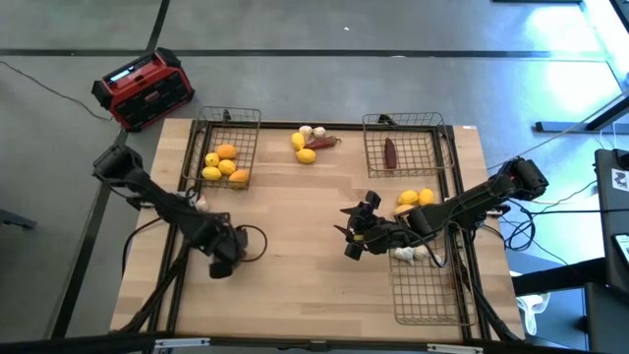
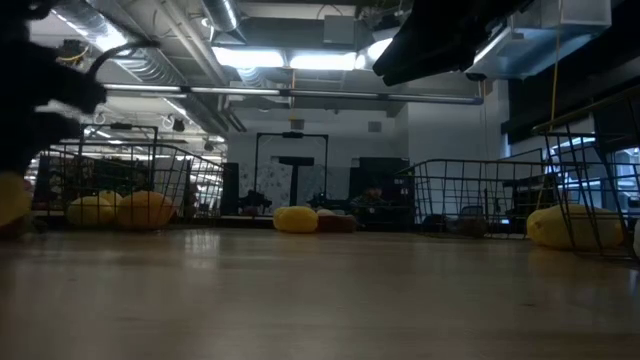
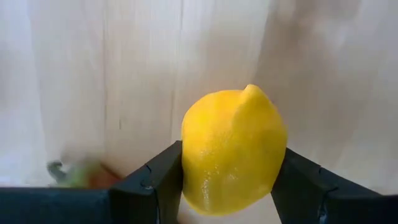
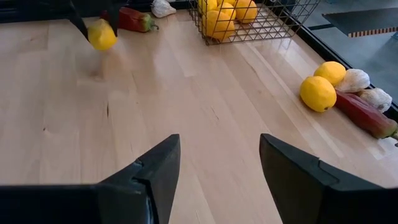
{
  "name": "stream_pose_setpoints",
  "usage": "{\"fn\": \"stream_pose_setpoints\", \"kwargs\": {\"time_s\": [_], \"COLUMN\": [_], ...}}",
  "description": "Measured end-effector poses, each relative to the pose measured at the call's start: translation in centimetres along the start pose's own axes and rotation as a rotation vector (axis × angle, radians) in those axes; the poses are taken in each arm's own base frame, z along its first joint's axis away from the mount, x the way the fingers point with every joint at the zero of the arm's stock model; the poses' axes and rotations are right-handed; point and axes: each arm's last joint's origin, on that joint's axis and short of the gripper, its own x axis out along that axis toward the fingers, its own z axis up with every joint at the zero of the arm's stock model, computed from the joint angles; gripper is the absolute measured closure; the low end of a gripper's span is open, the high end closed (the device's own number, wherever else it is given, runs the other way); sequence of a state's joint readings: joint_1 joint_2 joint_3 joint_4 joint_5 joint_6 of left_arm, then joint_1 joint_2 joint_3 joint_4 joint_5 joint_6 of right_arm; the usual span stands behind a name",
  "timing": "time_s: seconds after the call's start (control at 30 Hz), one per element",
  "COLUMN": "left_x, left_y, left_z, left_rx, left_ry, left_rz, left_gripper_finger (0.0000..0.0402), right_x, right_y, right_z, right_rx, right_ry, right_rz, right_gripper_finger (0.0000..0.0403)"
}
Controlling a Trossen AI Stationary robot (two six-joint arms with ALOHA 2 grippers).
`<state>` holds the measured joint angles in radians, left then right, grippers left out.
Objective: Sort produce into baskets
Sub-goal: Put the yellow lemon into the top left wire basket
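One lemon [image 3: 233,152] between left claw [image 3: 233,180] fingers

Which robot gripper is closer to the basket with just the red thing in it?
Right. The right gripper hovers over mid-table, just below that basket; the left gripper is far across the table, holding a lemon.

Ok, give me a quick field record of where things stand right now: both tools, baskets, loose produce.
left tool: shut on lemon, above bare table
right tool: open, empty, mid-table
left basket: several yellow and orange fruits
far right basket: one dark red piece
near right basket: lemons and garlic bulbs partly hidden under right arm
loose pile: lemons, garlic, red piece at far edge
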<state>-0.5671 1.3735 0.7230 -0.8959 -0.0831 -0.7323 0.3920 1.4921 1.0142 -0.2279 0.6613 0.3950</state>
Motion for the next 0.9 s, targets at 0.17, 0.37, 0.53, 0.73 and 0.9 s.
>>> {"fn": "stream_pose_setpoints", "kwargs": {"time_s": [0.17, 0.37, 0.53, 0.73, 0.9], "left_x": [-1.8, -4.8, -7.7, -10.9, -12.6], "left_y": [0.5, 1.9, 3.8, 6.7, 9.6], "left_z": [1.4, 3.0, 3.8, 3.6, 2.7], "left_rx": [-0.008, -0.007, -0.038, -0.129, -0.277], "left_ry": [-0.087, -0.272, -0.405, -0.563, -0.671], "left_rz": [-0.02, 0.032, 0.044, 0.082, 0.174], "left_gripper_finger": [0.0208, 0.0208, 0.0208, 0.0208, 0.0208], "right_x": [0.0, 0.0, 0.0, 0.0, 0.0], "right_y": [0.0, 0.0, 0.0, 0.0, 0.0], "right_z": [0.0, 0.0, 0.0, 0.0, 0.0], "right_rx": [0.0, 0.001, 0.001, 0.001, 0.001], "right_ry": [0.0, -0.001, -0.001, -0.002, -0.002], "right_rz": [0.0, 0.0, 0.0, 0.0, 0.0], "right_gripper_finger": [0.0188, 0.0188, 0.0188, 0.0188, 0.0188]}}
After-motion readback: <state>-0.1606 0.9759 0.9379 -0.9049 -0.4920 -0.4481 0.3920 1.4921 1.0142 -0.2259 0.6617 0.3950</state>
